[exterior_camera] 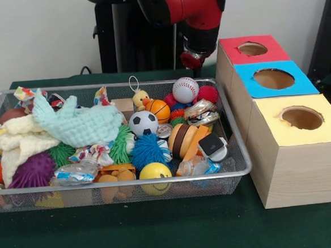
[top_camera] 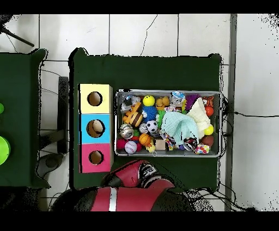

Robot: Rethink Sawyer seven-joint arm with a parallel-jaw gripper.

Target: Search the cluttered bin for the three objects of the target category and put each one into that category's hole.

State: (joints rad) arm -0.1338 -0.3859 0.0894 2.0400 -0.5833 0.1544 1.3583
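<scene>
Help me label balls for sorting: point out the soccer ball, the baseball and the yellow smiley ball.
soccer ball point(exterior_camera: 143, 123), front view, its patterned face.
baseball point(exterior_camera: 185, 90), front view, its stitched middle.
yellow smiley ball point(exterior_camera: 155, 172), front view, its upper front.

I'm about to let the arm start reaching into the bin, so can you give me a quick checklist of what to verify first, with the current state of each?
1. Red, blue and yellow holes unblocked: ok in the front view.
2. Boxes sit beside the wire bin, apart from it: ok.
3. Gripper raised behind the bin, touching no toy: ok.
4. Gripper empty: cannot tell.
5. Balls exposed on top, such as the baseball and soccer ball: ok.
6. Cloth covering toys beneath: not ok, left side hidden.
</scene>
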